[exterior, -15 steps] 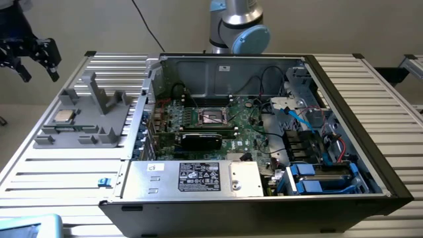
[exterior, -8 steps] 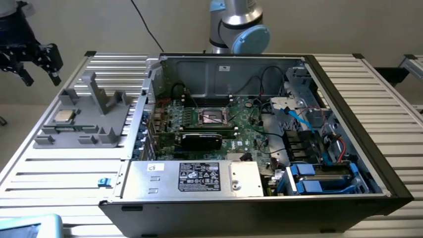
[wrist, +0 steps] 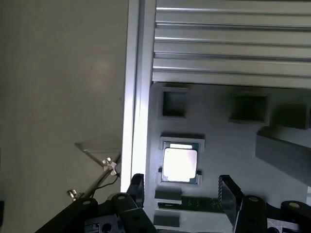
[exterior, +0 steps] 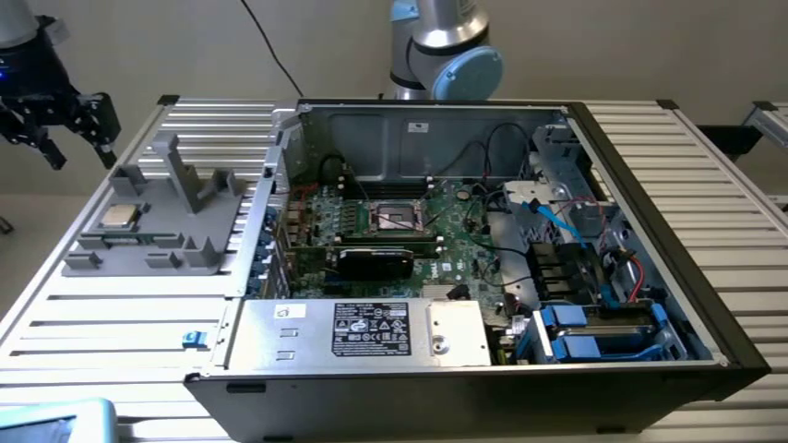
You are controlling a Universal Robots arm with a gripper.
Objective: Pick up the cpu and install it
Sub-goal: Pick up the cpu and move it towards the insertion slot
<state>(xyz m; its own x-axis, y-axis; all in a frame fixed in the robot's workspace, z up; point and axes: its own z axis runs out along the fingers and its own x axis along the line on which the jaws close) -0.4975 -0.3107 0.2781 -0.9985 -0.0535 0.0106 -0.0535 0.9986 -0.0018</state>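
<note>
The cpu (exterior: 118,215) is a small square chip with a shiny metal top. It lies flat in a recess of the grey plastic fixture (exterior: 161,242), at the exterior view's left. My black gripper (exterior: 80,152) hangs in the air above and beyond the fixture's far left corner, clear of it. In the wrist view the cpu (wrist: 180,164) lies just ahead of the gripper (wrist: 182,191), whose two fingers (wrist: 137,190) stand wide apart with nothing between them. The dark square socket (exterior: 397,217) sits on the motherboard inside the open computer case (exterior: 689,277).
The fixture has upright posts (exterior: 185,175) beside the cpu. The case's left wall (exterior: 277,175) rises right next to the fixture. Cables and drive bays (exterior: 591,314) crowd the case's right side. The slatted metal table (exterior: 99,323) ends close to the fixture's left.
</note>
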